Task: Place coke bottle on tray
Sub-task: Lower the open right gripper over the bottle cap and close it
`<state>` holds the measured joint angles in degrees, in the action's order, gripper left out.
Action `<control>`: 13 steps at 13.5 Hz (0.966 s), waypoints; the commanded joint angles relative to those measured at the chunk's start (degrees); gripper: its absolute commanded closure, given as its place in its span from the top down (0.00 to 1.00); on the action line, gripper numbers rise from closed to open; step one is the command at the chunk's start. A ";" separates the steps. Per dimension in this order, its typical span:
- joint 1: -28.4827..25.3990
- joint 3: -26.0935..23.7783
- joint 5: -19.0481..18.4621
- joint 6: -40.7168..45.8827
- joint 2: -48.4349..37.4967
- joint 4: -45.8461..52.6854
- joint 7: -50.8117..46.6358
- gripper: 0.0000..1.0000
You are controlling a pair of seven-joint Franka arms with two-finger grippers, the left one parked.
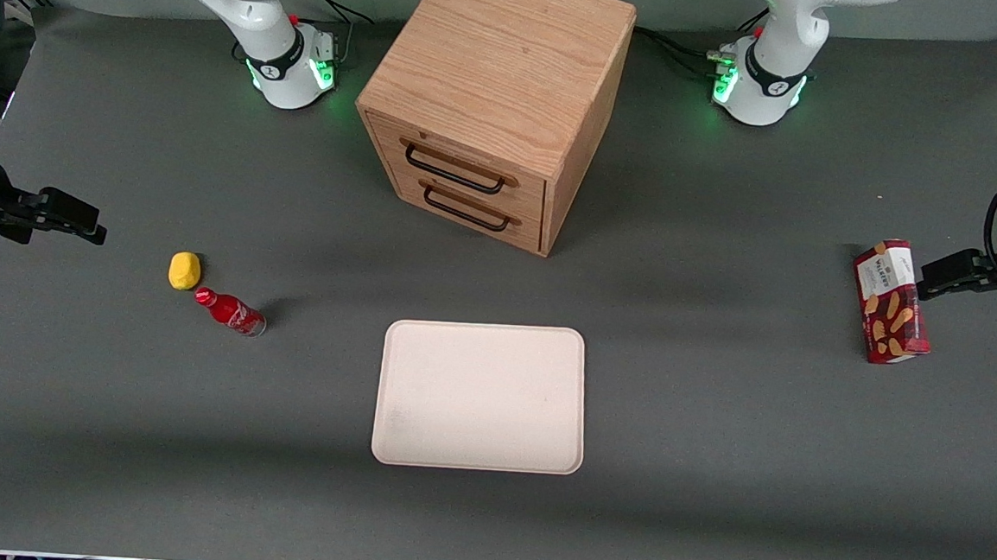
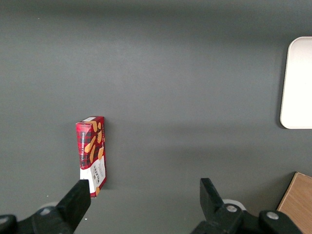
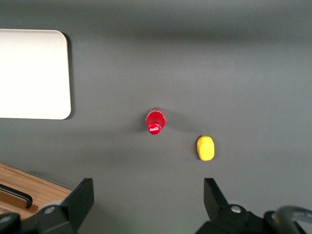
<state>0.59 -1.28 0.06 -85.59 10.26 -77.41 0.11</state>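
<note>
Pincer (image 3: 146, 200) hangs wide open, empty, high above bench. Coke bottle (image 1: 231, 312) stands just beside yellow lump (image 1: 185, 271), well apart from tray (image 1: 481, 396). Risk: tall, narrow bottle tips w/ off-centre grip, or finger nudges lump.

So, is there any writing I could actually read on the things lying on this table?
"WALKERS": white brand band on the red biscuit box, only just legible.
White script on the coke bottle: too small to read.
Smaller print on the box: blurred.
Tray, wooden drawer box, yellow lump: no text.
The tool is open, above the table near the working arm's end, bearing no lettering.
</note>
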 commanded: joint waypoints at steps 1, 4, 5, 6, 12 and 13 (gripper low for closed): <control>-1.03 0.22 0.55 0.51 0.03 0.43 0.77 1.00; -1.38 0.22 0.64 -2.98 1.34 -2.47 0.68 0.99; -1.47 0.22 0.64 -5.35 1.69 -4.40 0.59 0.99; -1.73 0.22 0.64 -7.81 2.13 -6.33 0.59 0.99; -2.35 0.31 0.81 -24.86 3.10 -21.71 0.07 0.98; -2.43 0.22 0.81 -27.06 3.10 -23.99 -0.98 0.98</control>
<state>-1.36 -1.31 0.07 -108.27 15.02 -96.09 0.01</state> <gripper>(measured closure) 0.022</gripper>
